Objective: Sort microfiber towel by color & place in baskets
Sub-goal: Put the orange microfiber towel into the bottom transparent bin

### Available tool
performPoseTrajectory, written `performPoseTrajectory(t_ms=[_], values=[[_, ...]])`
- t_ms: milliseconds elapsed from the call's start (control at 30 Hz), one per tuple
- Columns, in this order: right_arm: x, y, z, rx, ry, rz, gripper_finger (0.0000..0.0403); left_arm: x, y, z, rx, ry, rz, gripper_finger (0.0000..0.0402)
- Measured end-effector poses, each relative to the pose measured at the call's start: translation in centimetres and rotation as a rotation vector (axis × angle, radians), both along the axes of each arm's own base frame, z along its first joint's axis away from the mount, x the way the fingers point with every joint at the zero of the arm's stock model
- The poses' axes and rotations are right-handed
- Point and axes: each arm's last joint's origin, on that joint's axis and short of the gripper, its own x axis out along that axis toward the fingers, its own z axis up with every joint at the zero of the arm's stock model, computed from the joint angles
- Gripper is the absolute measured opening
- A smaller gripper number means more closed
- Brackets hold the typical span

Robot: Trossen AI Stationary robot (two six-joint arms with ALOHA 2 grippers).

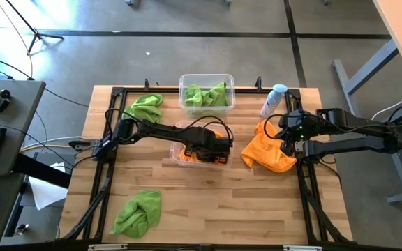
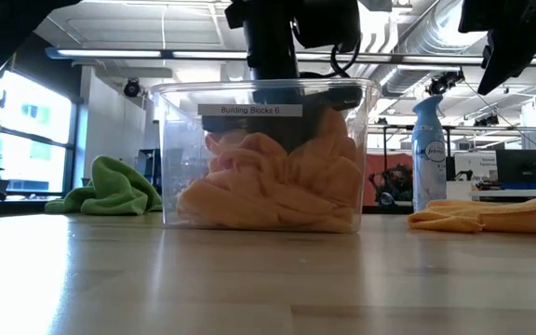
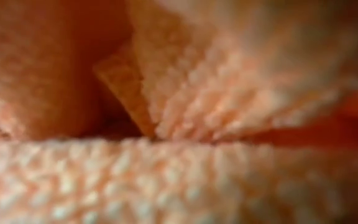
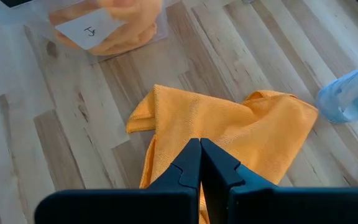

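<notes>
Orange towel (image 3: 179, 180) against left wrist lens

Grey concrete floor (image 1: 187, 42), bright windows (image 2: 26, 140), ceiling ducts (image 2: 435, 37).

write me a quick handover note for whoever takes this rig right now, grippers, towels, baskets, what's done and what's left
Left gripper: down inside the orange basket, buried among orange towels; grip state unclear.
Right gripper: shut, empty, above the loose orange towel on the table's right side.
Green basket: at the far edge, holding green towels.
Done: both baskets partly filled by color.
Left: the loose orange towel, a green towel by the far left, and a green towel near the front left. The spray bottle stands beside the orange towel.
</notes>
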Motion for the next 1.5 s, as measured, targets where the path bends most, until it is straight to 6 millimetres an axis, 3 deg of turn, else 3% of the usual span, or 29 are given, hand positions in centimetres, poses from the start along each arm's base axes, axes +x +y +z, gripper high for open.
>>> performPoseTrajectory(t_ms=[300,500,1100,1233,1500], values=[[0.0,0.1,0.0,0.031,-0.003,0.02,0.0,0.4,-0.1,0.9,-0.013,-0.027,-0.04,0.0092],[0.0,0.1,0.0,0.028,-0.004,0.007,0.0,0.7,0.0,2.9,-0.003,-0.049,-0.078,0.0125],[0.1,-0.1,0.0,0.061,-0.024,-0.176,0.0003,-2.2,0.1,10.4,0.162,0.133,-0.141,0.0129],[0.4,-0.1,-0.2,0.099,-0.015,-0.217,0.0031,-2.6,0.1,11.7,0.182,0.106,-0.203,0.0129],[2.0,-0.3,-1.0,0.144,0.047,-0.323,0.0127,-4.7,0.4,15.4,0.276,0.035,-0.263,0.0129]])
